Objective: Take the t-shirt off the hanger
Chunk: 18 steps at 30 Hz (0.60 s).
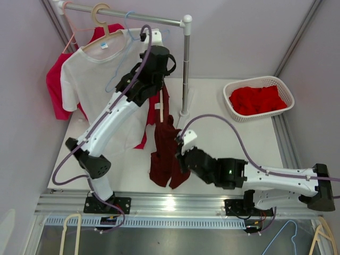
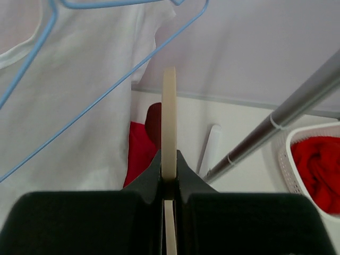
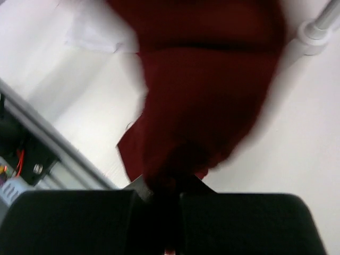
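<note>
A dark red t-shirt (image 1: pixel 164 151) hangs from a cream hanger (image 1: pixel 158 109) and trails onto the white table (image 1: pixel 234 143). My left gripper (image 1: pixel 155 66) is shut on the hanger, whose thin cream edge (image 2: pixel 169 122) stands upright between its jaws (image 2: pixel 169 162) in the left wrist view. My right gripper (image 1: pixel 181 155) is shut on the shirt's lower right part. In the right wrist view the dark red cloth (image 3: pixel 207 90) fills the jaws (image 3: pixel 166 183) and spreads away from them, blurred.
A rail (image 1: pixel 133 17) on a pole (image 1: pixel 185 69) carries a white t-shirt (image 1: pixel 93 79), a pink garment (image 1: pixel 56 93) and a bare blue hanger (image 1: pixel 125 50). A white basket (image 1: pixel 282 85) of red clothes sits at the back right. Spare hangers (image 1: pixel 69 234) lie below the front edge.
</note>
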Each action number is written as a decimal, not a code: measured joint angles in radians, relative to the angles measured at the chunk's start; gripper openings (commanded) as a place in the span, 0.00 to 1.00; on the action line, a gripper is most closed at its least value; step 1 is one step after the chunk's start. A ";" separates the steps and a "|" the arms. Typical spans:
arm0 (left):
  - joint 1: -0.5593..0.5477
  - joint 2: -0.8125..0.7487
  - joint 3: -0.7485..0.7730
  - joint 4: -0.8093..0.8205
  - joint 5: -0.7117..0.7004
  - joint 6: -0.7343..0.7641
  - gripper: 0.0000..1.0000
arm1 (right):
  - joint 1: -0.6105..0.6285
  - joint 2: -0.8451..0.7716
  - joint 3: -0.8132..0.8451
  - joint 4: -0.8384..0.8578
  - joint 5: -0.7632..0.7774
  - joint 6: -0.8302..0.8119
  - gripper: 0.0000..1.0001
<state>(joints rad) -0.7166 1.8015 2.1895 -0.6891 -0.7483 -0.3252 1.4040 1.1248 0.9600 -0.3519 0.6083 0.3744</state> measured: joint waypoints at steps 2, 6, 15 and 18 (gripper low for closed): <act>-0.002 -0.079 -0.062 -0.026 0.032 -0.027 0.01 | -0.095 0.001 -0.005 0.023 -0.048 0.003 0.00; -0.019 -0.262 -0.201 -0.041 0.074 -0.059 0.01 | -0.264 0.039 -0.005 0.068 -0.126 0.008 0.00; -0.043 -0.507 -0.247 -0.092 0.119 -0.066 0.01 | -0.385 0.302 0.014 0.112 -0.298 0.026 0.11; -0.043 -0.557 -0.247 -0.126 0.175 -0.068 0.01 | -0.385 0.357 0.015 0.119 -0.329 0.041 0.52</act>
<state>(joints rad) -0.7593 1.2446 1.9427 -0.8154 -0.5732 -0.3927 1.0187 1.4822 0.9749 -0.2329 0.2790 0.4156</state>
